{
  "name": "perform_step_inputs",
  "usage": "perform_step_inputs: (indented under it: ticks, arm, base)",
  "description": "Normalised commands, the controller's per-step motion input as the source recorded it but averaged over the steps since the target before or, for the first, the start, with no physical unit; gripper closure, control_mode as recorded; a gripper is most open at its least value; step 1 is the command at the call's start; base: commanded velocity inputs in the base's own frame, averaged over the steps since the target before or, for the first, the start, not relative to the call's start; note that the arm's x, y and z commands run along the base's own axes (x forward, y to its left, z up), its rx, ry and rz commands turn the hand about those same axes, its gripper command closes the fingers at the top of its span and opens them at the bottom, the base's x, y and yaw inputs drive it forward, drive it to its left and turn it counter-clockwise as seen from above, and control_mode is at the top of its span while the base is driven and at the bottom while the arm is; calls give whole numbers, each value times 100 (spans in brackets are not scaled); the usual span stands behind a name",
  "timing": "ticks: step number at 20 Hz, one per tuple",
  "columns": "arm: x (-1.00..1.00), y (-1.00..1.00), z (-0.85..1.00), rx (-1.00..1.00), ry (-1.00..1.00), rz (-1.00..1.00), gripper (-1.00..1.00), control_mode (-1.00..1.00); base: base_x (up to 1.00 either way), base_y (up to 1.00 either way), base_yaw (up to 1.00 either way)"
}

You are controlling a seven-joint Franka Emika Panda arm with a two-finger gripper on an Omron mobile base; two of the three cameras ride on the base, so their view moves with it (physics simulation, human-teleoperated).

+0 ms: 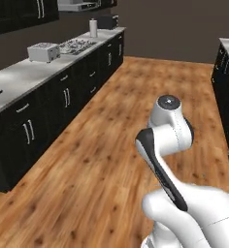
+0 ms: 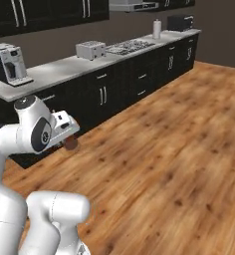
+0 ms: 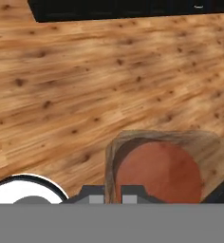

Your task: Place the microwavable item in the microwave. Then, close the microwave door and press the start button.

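The microwavable item (image 3: 157, 172) is a clear container with something round and reddish-brown inside, sitting low in the hand view between my fingertips. My gripper (image 3: 154, 193) is shut on it, held over the wooden floor. In the right base view the gripper (image 2: 69, 138) hangs from the white hand at the left, in front of the black cabinets, and the small brown item (image 2: 71, 144) shows just under it. The microwave is in view at the far end of the counter.
A long grey counter (image 2: 64, 67) over black cabinets carries a coffee machine (image 2: 8, 63), a toaster (image 2: 90, 50), a cooktop (image 2: 129, 46), a paper roll (image 2: 157, 28) and a black microwave (image 2: 180, 22). Another dark cabinet block (image 1: 228, 82) stands at the right. Open wooden floor (image 1: 111, 121) lies between.
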Motion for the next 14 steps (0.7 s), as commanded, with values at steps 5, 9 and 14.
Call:
perform_step_inputs:
  ticks: [5, 9, 14]
  arm:
    - [0, 0, 0, 0, 0, 0, 100, 100]
    - [0, 0, 0, 0, 0, 0, 100, 100]
    - [0, 0, 0, 0, 0, 0, 100, 100]
  base:
    - [27, 71, 43]
    - [9, 36, 49]
    - [2, 3, 52]
